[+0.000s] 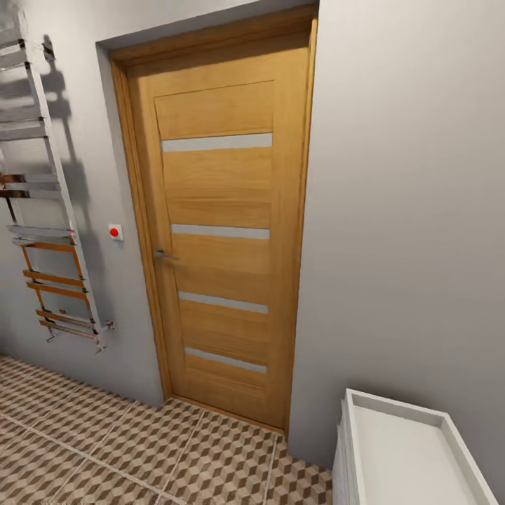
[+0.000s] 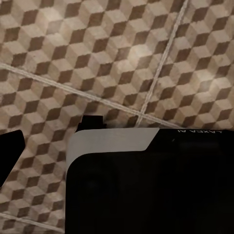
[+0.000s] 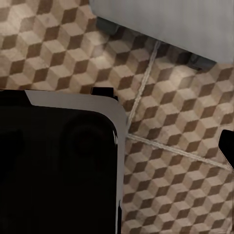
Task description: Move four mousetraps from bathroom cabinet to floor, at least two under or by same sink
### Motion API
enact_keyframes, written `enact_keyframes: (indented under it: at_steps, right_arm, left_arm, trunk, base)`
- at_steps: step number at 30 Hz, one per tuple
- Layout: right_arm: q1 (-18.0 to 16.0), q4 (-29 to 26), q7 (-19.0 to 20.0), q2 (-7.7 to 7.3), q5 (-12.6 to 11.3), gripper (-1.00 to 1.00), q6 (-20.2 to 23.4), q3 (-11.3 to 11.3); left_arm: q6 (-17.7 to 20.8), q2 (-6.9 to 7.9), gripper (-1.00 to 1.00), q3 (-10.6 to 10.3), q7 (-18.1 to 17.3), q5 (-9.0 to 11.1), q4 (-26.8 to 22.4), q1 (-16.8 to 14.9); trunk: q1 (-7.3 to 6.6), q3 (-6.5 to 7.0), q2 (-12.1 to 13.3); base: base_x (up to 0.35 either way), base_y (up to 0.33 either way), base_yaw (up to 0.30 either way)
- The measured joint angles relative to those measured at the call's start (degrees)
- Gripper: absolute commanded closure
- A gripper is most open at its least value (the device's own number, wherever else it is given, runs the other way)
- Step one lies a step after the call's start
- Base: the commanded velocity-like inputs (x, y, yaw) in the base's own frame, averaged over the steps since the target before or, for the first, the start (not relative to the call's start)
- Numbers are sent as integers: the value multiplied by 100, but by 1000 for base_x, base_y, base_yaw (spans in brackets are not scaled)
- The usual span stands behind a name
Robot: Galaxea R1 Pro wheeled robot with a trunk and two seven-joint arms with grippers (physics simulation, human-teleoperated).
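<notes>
Ahead, one wooden door (image 1: 221,231) (shut), cube-patterned bathroom floor (image 1: 140,449).

You see: 1 wooden door (image 1: 221,231) with 4 frosted strips | 1 door handle (image 1: 163,254) | 1 chrome towel rail (image 1: 49,196) | 1 red-button wall switch (image 1: 115,232) | 1 white tray-top unit (image 1: 407,456) | 1 cube-pattern bathroom floor (image 1: 126,449)
</notes>
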Motion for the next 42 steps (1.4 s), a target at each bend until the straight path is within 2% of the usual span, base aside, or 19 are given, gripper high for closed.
enact_keyframes:
  at_steps: [42]
  right_arm:
    - [0,0,-4,0,-25,-100,0,0]
  left_arm:
    - [-1,-9,-100,2,7,-8,-5,0]
  trunk:
    - [0,0,0]
  base:
    - [0,0,276]
